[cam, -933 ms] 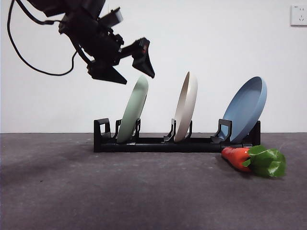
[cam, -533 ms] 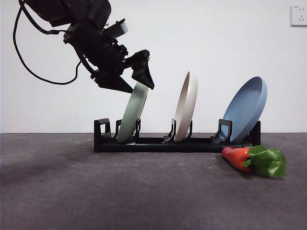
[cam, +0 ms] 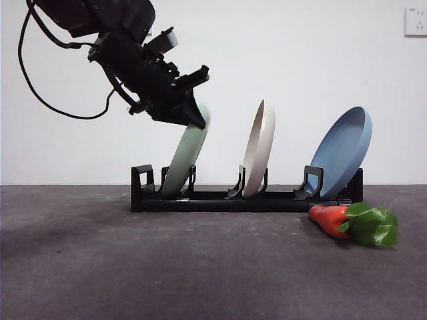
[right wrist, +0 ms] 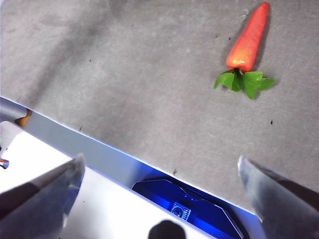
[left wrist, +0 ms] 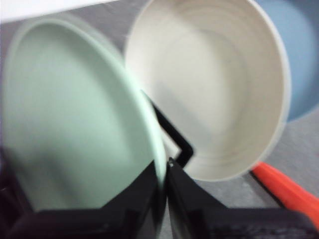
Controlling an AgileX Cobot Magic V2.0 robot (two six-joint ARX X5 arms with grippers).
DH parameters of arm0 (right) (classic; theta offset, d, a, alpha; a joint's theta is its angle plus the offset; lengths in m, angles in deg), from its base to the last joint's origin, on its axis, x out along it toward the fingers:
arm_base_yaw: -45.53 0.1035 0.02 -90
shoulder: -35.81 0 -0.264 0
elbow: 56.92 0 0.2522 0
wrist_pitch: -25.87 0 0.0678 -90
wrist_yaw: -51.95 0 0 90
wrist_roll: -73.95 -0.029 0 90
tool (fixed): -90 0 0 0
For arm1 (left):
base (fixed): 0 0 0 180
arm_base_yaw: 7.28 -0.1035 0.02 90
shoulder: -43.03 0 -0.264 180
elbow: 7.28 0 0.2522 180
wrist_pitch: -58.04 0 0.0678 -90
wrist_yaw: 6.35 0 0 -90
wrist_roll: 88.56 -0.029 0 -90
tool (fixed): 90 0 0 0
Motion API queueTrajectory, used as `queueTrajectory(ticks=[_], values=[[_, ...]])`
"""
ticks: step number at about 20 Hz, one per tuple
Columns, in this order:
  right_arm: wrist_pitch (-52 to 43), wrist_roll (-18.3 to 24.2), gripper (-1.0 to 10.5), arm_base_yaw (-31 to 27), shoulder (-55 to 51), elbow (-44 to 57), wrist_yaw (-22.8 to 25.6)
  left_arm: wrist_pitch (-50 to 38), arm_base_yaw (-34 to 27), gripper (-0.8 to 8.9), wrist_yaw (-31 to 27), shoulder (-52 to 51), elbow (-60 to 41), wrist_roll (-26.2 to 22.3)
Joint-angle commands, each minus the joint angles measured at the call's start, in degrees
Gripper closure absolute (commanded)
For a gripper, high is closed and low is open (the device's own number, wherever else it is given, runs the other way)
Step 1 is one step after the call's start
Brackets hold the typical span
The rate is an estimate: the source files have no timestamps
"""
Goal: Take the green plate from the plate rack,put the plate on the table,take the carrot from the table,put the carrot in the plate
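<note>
Front view, left hand (cam: 193, 115) now clamped on green plate (cam: 181, 160) rim

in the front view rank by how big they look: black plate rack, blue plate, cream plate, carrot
1. The long black plastic plate rack, widest by far.
2. The round blue plate.
3. The cream-white plate, seen nearly edge-on, so it looks thin; its real size may match the blue one.
4. The orange toy carrot with green leaves, though it lies nearer the camera.
</note>
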Motion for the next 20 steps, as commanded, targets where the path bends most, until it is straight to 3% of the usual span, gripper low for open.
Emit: queueTrajectory(ticks=[1, 13, 20], values=[[-0.37, -0.37, 2.9, 0.13, -0.02, -0.13, 0.00, -0.50, -0.24, 8.22, 0.92, 0.57, -0.02, 2.71], [-0.37, -0.37, 2.9, 0.13, -0.04, -0.13, -0.02, -2.71, -0.44, 8.22, 6.14, -2.29, 0.07, 8.74], [-0.39, -0.33, 2.9, 0.13, -0.04, -0.13, -0.02, -0.92, -0.42, 8.22, 7.28, -8.33, 1.55, 8.98]])
